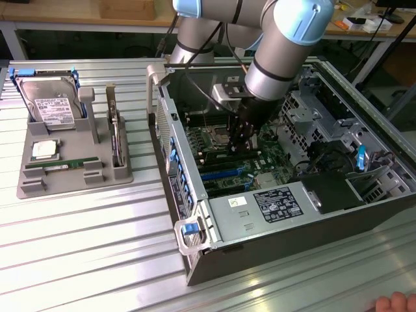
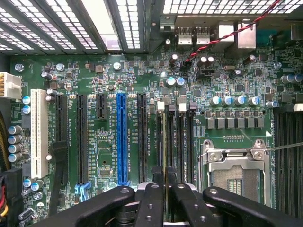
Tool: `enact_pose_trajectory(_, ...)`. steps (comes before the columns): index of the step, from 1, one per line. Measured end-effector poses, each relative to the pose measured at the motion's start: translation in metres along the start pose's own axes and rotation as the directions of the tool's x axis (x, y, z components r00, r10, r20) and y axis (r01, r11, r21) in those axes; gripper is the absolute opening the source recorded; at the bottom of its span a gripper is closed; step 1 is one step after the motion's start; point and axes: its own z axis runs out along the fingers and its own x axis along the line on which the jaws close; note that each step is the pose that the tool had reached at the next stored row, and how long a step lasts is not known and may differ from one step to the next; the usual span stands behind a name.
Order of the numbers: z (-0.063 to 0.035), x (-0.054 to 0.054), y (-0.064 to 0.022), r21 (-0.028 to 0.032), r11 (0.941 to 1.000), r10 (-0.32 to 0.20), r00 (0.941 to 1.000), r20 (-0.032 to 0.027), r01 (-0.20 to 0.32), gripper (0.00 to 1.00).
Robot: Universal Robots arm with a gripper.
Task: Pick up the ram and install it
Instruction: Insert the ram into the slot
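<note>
Exterior view. The arm reaches down into the open computer case point(image 1: 214, 260), and the gripper point(image 1: 244, 138) hangs low over the circuit board. What lies between its fingers we cannot make out from here. Well apart from the fingers, outside the case, a grey tray point(image 1: 29, 188) carries a hard drive point(image 1: 49, 101), a square silver chip point(image 1: 44, 149), a card with a metal bracket point(image 1: 116, 140) and a spare green stick point(image 1: 64, 166). A person's hand point(image 1: 393, 303) shows at the edge of the table. The labels on the drive and on the drive cage carry print we cannot read. Wrist view. The two fingers point(image 2: 152, 198) stand close together, clamped on a thin board seen edge-on, which we take to be the ram point(image 2: 164, 151). It runs out past the fingertips and lines up with one of the dark memory slots point(image 2: 184, 137). Whether it is seated we cannot tell. Beside the fingers on one flank is the blue slot point(image 2: 121, 137), and on the other the processor socket point(image 2: 234, 175). White lettering runs along the slots, too fine to read. Handling, as we judge it: the stick is light, stiff and thin, with fragile chips and contacts. It is best held on its flat faces near mid-length and kept square to the slot.
</note>
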Motion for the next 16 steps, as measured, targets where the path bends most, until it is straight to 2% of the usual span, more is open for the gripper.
enact_pose_trajectory(13, 0.0003, 0.0000, -0.0012, 0.0001, 1.0000, 0.002, 1.0000, -0.0001, -0.002, 0.13)
enact_pose_trajectory(16, 0.0004, -0.0001, -0.0019, 0.0031, 1.0000, 0.002, 1.0000, 0.0004, -0.002, 0.13)
